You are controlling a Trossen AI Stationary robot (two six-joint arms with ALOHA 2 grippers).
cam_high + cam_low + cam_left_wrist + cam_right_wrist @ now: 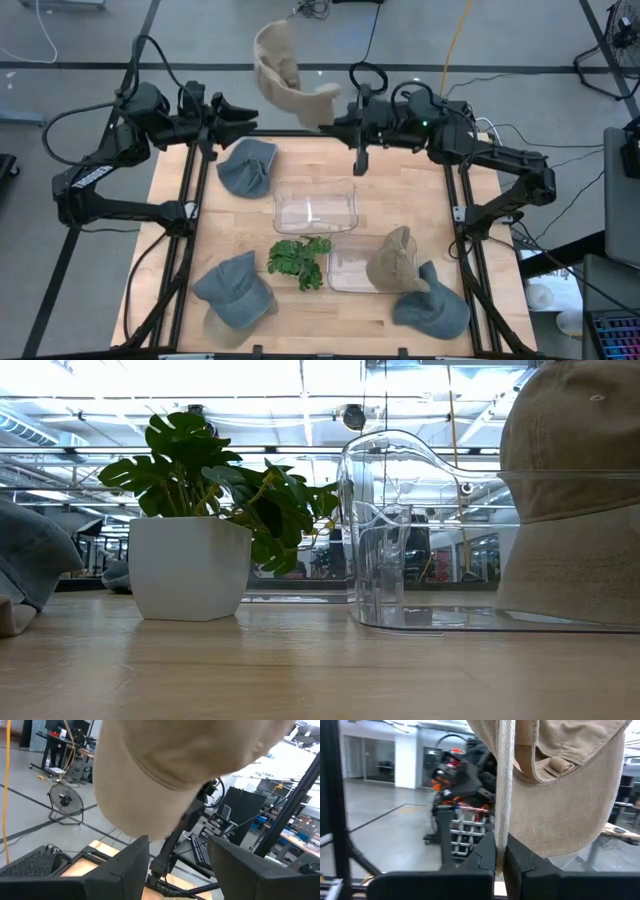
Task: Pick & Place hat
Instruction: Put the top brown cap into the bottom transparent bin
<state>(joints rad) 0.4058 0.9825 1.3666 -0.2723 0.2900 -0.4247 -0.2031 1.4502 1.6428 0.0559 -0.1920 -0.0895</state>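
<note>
1. overhead, the left arm lies folded along the far left edge of the tabletop (400, 205), its forearm level and pointing toward the middle; the left gripper (243, 114) sits just short of the hanging hat, its jaws partly spread with nothing between them.
2. just beside it toward the near side, a grey cap (247, 166) lies on the wood, and a second grey cap (235, 290) lies at the near left corner.
3. in the middle, the tan hat (285, 75) hangs in the air beyond the far edge of the tabletop, over the floor, its long axis tilted from far left down to near right, brim end away from the right arm and hollow side facing the right arm.
4. below it sit a clear bin (315, 206), empty, and a small potted plant (298, 260).
5. to the right, the right arm stretches level along the far edge, elbow out at the right side; the right gripper (330, 122) has its jaws pinched tight on the hat's edge, as its wrist view shows.
6. near right, a second clear bin (345, 268) holds another tan hat (395, 262), with a third grey cap (432, 310) touching it.
</note>
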